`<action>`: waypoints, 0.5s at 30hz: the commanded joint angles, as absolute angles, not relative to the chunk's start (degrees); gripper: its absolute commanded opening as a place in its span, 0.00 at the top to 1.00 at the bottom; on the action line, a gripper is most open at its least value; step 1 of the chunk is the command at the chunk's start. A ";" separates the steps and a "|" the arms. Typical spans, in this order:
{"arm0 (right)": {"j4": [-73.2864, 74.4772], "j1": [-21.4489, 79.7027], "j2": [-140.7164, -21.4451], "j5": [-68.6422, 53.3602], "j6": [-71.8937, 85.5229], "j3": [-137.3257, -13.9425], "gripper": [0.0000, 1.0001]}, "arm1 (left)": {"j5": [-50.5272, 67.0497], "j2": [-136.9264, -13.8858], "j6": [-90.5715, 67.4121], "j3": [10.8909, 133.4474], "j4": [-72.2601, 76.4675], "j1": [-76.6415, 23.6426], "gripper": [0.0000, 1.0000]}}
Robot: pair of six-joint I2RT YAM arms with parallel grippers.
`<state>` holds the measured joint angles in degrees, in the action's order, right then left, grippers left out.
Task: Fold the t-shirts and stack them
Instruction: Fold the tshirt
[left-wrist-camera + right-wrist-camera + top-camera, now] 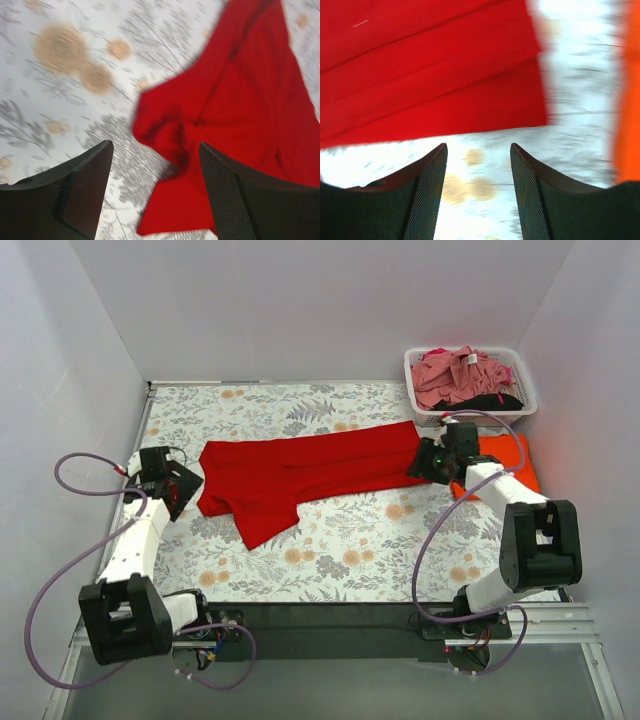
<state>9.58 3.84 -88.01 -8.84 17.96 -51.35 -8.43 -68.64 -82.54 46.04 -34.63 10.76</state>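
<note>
A bright red t-shirt (pixel 300 472) lies stretched across the middle of the floral table cloth, folded lengthwise, a sleeve pointing toward the front. My left gripper (pixel 185 490) is open at the shirt's left end; in the left wrist view the red cloth (pixel 240 115) lies between and beyond the fingers. My right gripper (pixel 422 462) is open at the shirt's right end; the red hem (pixel 435 85) lies just beyond the fingertips. An orange t-shirt (pixel 505 462) lies folded under the right arm. Pink (pixel 455 375) and black (pixel 495 400) t-shirts sit in the basket.
A white lattice basket (pixel 525 380) stands at the back right corner. White walls close the back and both sides. The floral table cloth (pixel 350 540) covers the table up to a dark front rail (pixel 330 615).
</note>
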 commanded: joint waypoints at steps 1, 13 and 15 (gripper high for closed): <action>11.07 13.16 -84.91 -8.87 15.91 -53.88 0.40 | -6.68 -62.85 -85.33 44.13 -37.61 3.80 0.32; -1.47 39.80 -94.81 -17.49 28.46 -56.59 0.42 | -4.04 -63.45 -95.45 34.63 -38.50 -16.87 0.35; -3.07 41.48 -96.85 -18.28 29.79 -57.39 0.43 | -4.66 -64.51 -96.15 34.10 -38.06 -18.54 0.37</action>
